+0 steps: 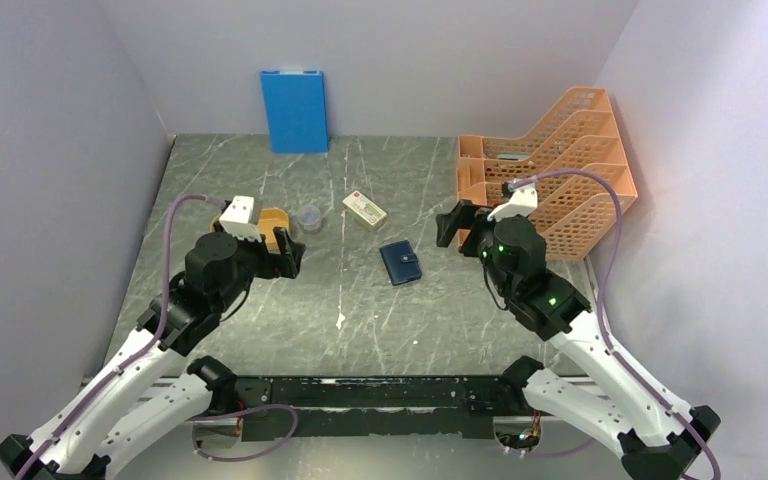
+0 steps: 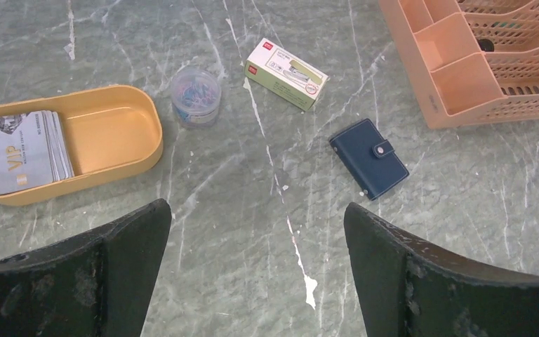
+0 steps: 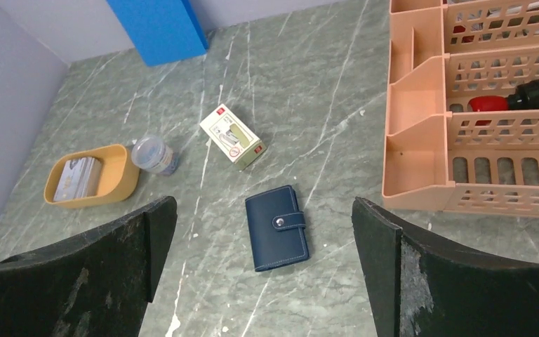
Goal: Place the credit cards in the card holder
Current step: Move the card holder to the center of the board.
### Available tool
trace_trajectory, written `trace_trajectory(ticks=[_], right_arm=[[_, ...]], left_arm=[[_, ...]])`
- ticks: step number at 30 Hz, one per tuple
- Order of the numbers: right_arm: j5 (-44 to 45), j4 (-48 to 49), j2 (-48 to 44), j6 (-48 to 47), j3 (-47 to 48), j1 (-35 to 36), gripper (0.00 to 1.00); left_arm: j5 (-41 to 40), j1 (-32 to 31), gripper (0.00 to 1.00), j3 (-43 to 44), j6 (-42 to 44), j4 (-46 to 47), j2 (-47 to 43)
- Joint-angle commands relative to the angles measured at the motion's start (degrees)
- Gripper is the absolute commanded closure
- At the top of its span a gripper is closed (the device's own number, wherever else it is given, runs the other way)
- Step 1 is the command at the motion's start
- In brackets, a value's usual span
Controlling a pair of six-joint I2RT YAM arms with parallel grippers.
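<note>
The credit cards (image 2: 24, 151) lie as a pale grey stack in the left end of an orange oval tray (image 2: 112, 140); they also show in the right wrist view (image 3: 77, 179). The card holder (image 1: 400, 263), dark navy and snapped shut, lies flat mid-table; it also shows in the left wrist view (image 2: 369, 158) and the right wrist view (image 3: 277, 228). My left gripper (image 1: 288, 257) is open and empty, hovering just in front of the tray (image 1: 276, 222); the wrist view (image 2: 256, 210) shows bare table between the jaws. My right gripper (image 1: 457, 226) is open and empty, above the table right of the holder (image 3: 263, 203).
A cream box with a red mark (image 1: 364, 210) and a clear jar of paper clips (image 1: 309, 218) stand behind the holder. A bright blue folder (image 1: 294, 110) leans on the back wall. An orange mesh desk organiser (image 1: 550, 170) fills the back right.
</note>
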Motion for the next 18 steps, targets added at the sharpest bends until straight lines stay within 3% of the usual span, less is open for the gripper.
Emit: trace_trajectory(ticks=[1,18], right_arm=[[-1.6,-0.3,-2.7,-1.7,-1.5,-0.7,0.0],[2.5,-2.8,-4.3,3.0,-0.8,-1.1,0.0]], left_arm=[[-0.2,0.6,0.03,-0.3,-1.6,0.6,-1.0],[-2.2,0.1,0.03,-0.5,-3.2,1.0,0.0]])
